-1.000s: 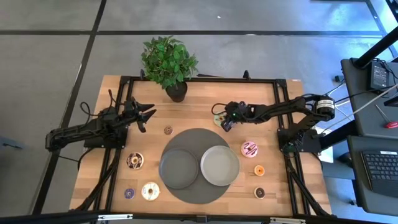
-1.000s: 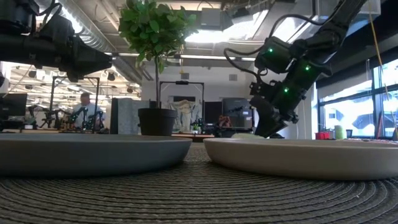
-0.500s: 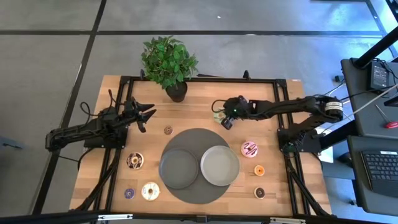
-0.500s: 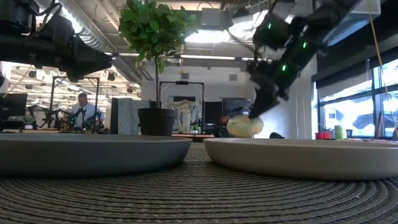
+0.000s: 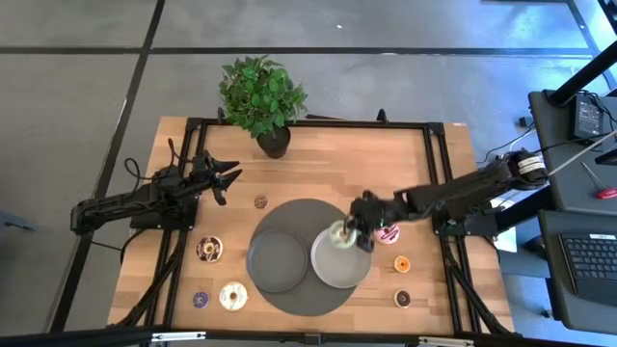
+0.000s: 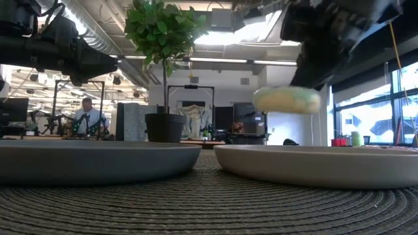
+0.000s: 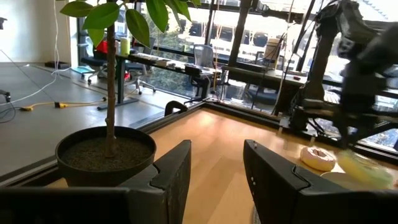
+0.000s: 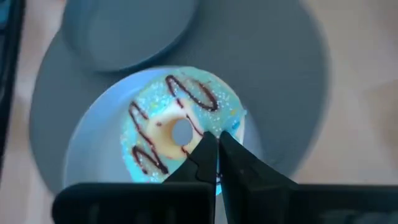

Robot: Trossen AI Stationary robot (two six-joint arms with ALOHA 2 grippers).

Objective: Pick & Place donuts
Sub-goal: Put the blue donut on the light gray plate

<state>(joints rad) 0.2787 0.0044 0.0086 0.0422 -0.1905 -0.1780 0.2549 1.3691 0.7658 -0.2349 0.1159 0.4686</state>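
Green-iced donut (image 8: 180,134) hangs flat, pinched at its rim by the right pincer (image 5: 359,227); it sits directly over the right-hand grey plate (image 5: 339,265), clear of the dish in the low view, so the coming move is likely a straight descent; the right arm reaches low across the counter (image 5: 318,159) from the right; the left pincer (image 5: 227,174) waits far left, fingers partly open, holding nothing.
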